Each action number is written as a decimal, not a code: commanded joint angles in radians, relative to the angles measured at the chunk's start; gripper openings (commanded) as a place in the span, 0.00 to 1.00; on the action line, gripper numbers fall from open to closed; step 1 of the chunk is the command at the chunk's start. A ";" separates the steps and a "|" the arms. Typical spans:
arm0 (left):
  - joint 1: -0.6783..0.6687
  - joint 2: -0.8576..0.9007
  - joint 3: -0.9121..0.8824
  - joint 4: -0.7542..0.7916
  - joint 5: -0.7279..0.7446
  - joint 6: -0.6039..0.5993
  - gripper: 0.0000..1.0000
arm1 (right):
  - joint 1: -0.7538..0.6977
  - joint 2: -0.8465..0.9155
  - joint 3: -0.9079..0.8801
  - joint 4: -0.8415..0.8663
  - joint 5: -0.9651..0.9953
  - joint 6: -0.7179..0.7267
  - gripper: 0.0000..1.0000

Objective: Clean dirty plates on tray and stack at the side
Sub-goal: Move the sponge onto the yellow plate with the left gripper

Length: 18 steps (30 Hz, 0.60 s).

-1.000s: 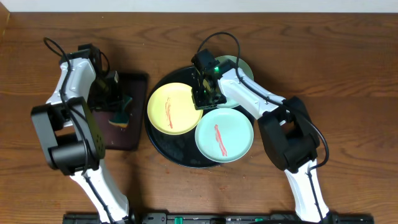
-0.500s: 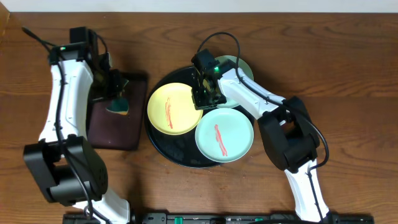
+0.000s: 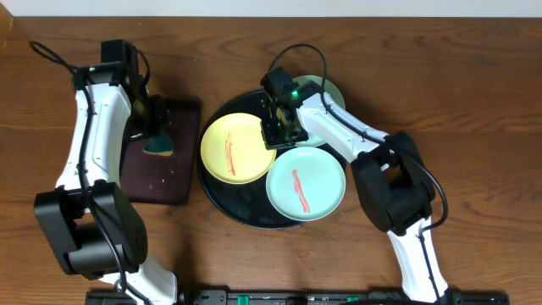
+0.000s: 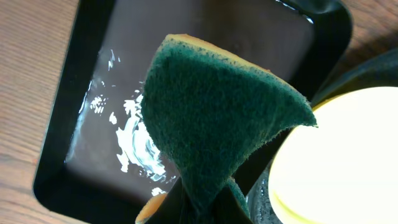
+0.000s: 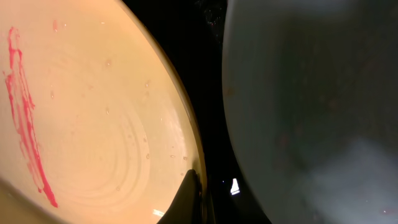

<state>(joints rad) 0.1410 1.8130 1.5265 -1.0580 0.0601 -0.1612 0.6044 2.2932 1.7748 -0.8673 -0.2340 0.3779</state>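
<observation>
Plates (image 3: 305, 182) lie on tray (image 3: 222, 203); light, stiff, glossy plastic, probably slippery wet; I'd pinch at a rim. Left gripper (image 3: 157, 133) clamps sponge (image 4: 217, 118); right gripper (image 3: 284, 129) sits at yellow plate (image 3: 233, 148) rim, closure unclear.

The round tray (image 3: 230, 202) held a left plate (image 3: 236, 147), a front plate (image 3: 306, 183) and a rear plate (image 3: 333, 91); the rectangular tray (image 3: 161, 182) lay just left, the sponge (image 3: 159, 146) above it.

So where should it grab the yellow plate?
Probably by the thin upturned rim of the pale yellow round plastic plate, on its edge toward the middle of the glossy black round tray, coming from above. It lies flat, so only the rim can be pinched, and the right gripper is there.
</observation>
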 commanded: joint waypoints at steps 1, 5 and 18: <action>-0.036 0.006 0.000 -0.003 0.060 -0.008 0.08 | 0.005 0.024 -0.004 -0.020 0.065 -0.035 0.01; -0.093 0.006 0.000 -0.002 0.089 -0.019 0.07 | 0.005 0.024 -0.004 -0.020 0.065 -0.035 0.01; -0.281 0.110 -0.001 0.057 0.112 -0.115 0.07 | 0.005 0.024 -0.004 -0.024 0.065 -0.035 0.01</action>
<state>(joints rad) -0.1238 1.8736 1.5265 -1.0084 0.1627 -0.2481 0.6044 2.2932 1.7756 -0.8696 -0.2340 0.3775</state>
